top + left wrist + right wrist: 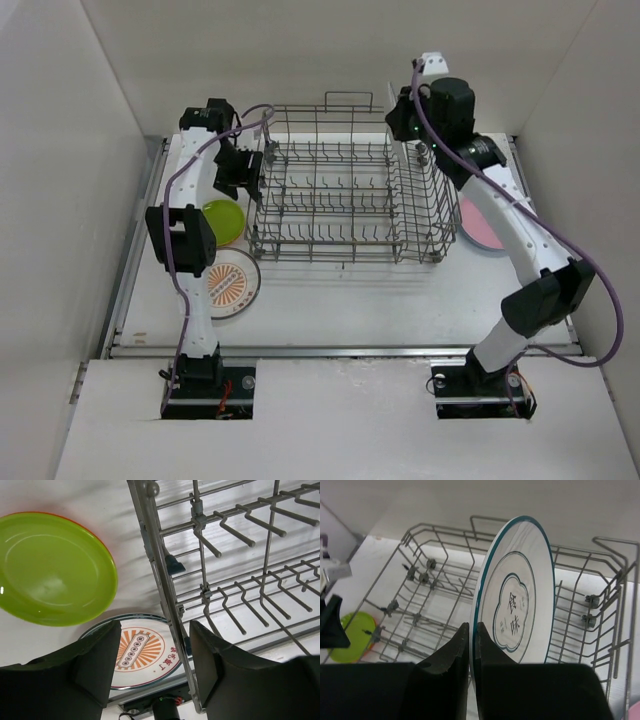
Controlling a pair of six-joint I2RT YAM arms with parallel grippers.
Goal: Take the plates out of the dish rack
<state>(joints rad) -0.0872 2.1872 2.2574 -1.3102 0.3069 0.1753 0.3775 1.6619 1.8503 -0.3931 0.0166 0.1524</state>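
White tabletop | right gripper pinching teal-rimmed plate by lower rim — upright, over far-right corner of dish rack | left gripper gaping, empty, beside its left wall

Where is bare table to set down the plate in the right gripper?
The widest bare patch of table lies in front of the rack, between the sunburst plate and the right arm. The left is crowded with the green plate; the pink plate takes the right.

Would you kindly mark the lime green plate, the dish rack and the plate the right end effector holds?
lime green plate (50,570), left wrist view, its centre.
dish rack (425,210), top external view, right side wall.
white plate (517,610), right wrist view, printed centre.
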